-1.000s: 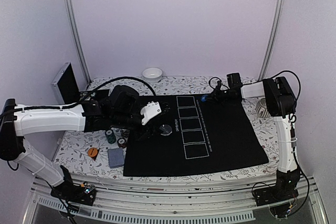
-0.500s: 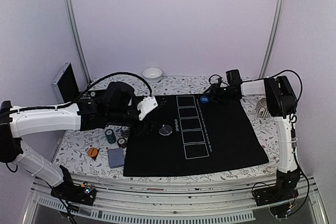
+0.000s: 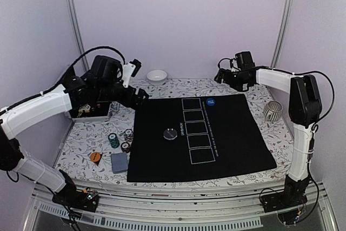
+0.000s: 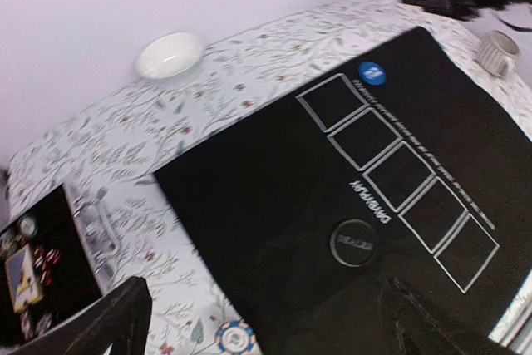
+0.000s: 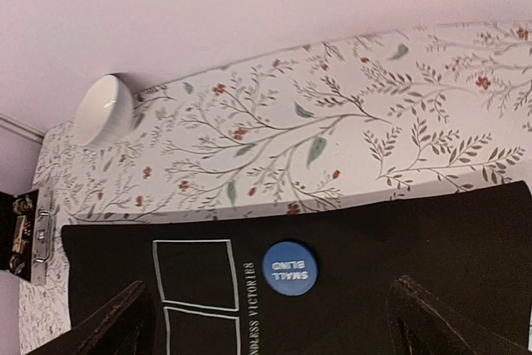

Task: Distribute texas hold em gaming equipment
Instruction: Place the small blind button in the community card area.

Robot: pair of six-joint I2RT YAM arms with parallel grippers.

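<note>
The left claw (image 4: 268,293) hangs high over the far-left part of the floral-patterned counter (image 3: 81,147), its fingers spread wide and holding nothing. The right claw (image 5: 270,288), equally wide and empty, hovers over the far right side, just beyond the black felt mat with five white-outlined squares (image 3: 238,139). A blue round "small blind" button disc (image 3: 210,101) lies at the mat's far edge, beside the farthest square. A black round dealer disc (image 3: 171,133) lies left of the middle square. Left of the mat, on the counter, sit a green striped-edge chip stack (image 3: 113,140), an orange round disc (image 3: 95,157) and a grey-blue-backed deck of playing cards (image 3: 119,162).
</note>
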